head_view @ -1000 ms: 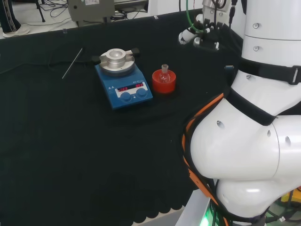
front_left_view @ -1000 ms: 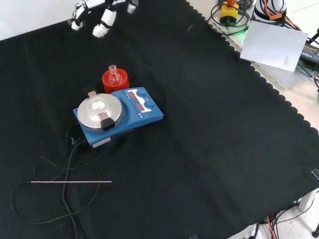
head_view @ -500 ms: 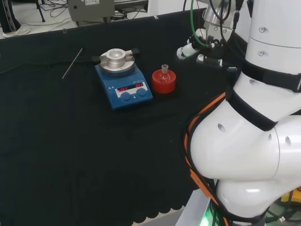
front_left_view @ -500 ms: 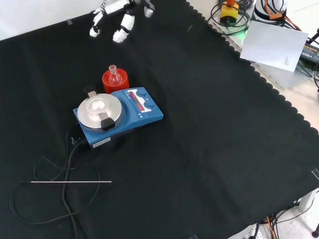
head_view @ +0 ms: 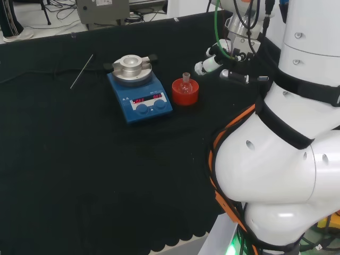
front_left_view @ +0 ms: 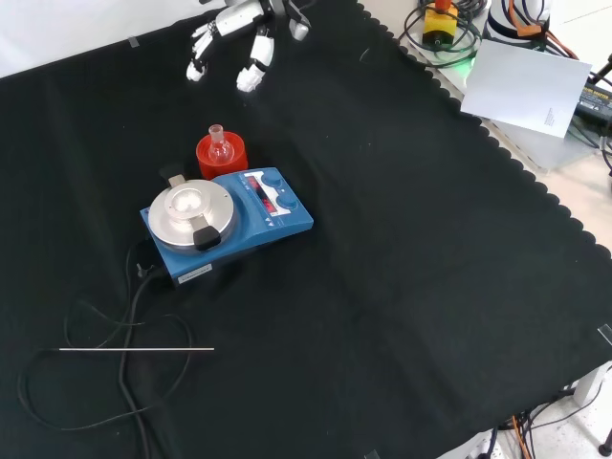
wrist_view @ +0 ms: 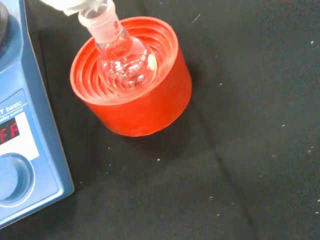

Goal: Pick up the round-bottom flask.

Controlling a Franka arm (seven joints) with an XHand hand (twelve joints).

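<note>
On the black-clothed table (front_left_view: 402, 249), the round-bottom flask (head_view: 185, 83) sat upright in a red ribbed stand (head_view: 185, 94), its bulb seated in the stand's concentric grooves and its short neck rising above the rim. In the head view the stand stood just beside a blue hotplate stirrer (head_view: 139, 95), at that unit's 3 o'clock; in the front view the flask (front_left_view: 219, 144) lay at the stirrer's 12 o'clock. A thin metal rod (front_left_view: 136, 350) lay well apart from both, near a loose black cable (front_left_view: 124, 330). The robot hand (head_view: 215, 59) hovered clear of the flask, at about 2 o'clock from it in the head view and at 12 to 1 o'clock in the front view, where the robot hand (front_left_view: 239, 38) showed its fingers relaxed, spread and pointing down, holding nothing. The wrist view looked down on the flask (wrist_view: 123, 57) and stand (wrist_view: 135, 90), with the flask appearing empty. Assessment: the flask is small, clear glass, judged light, rigid, smooth and breakable; a slip or a knock against the stand rim or the stirrer could crack it. The bulb is mostly sunk in the stand and offers little purchase. The neck is the exposed part and appears the sound place to take hold, pinched between fingers and thumb just below the lip, then lifted straight up so that the bulb clears the ribs without dragging the stand.
</note>
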